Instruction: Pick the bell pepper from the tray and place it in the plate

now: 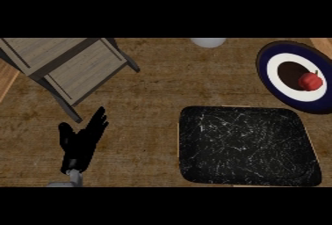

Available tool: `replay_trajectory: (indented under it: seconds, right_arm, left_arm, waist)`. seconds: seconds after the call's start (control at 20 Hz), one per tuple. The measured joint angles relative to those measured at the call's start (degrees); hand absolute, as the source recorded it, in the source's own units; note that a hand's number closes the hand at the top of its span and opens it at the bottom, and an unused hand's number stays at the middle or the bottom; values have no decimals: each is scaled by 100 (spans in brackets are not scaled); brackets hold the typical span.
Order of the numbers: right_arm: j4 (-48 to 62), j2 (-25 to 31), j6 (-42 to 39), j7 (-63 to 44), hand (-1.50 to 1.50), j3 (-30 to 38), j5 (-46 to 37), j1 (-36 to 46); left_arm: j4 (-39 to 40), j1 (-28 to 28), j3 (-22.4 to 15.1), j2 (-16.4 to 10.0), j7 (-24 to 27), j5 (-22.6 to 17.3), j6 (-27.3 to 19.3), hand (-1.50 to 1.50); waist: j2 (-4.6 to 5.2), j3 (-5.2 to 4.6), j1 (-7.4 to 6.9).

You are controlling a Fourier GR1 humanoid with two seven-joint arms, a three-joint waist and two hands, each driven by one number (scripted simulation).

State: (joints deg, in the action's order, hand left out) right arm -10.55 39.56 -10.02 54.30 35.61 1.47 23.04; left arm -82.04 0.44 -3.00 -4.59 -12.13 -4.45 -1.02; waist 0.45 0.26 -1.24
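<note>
Head view is showing the bell pepper [311, 80] sitting in the plate [273, 72], off the tray [246, 145], so placing is looking done; left hand [77, 145] is resting at the counter's [162, 96] left, fingers [97, 121] straight and apart, and nothing more is seeming needed.

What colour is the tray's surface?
The tray is black with thin white streaks, clearest in head view.

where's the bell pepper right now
In the head view the bell pepper sits on the plate at the upper right, just beyond the far right corner of the tray.
</note>
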Motion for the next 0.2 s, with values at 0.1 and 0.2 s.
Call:
replay_trajectory:
  seconds: [0.1,0.2]
  right_arm:
    - [-5,-46,15,67,-150,-48,-21,-150]
    - [-28,-114,62,91,-150,-101,-21,-183]
  left_arm:
    - [-117,56,-72,56,-117,42,-54,0]
    - [10,14,-27,55,-44,48,-32,0]
  waist:
    - [-6,-3,14]
    - [-12,-3,29]
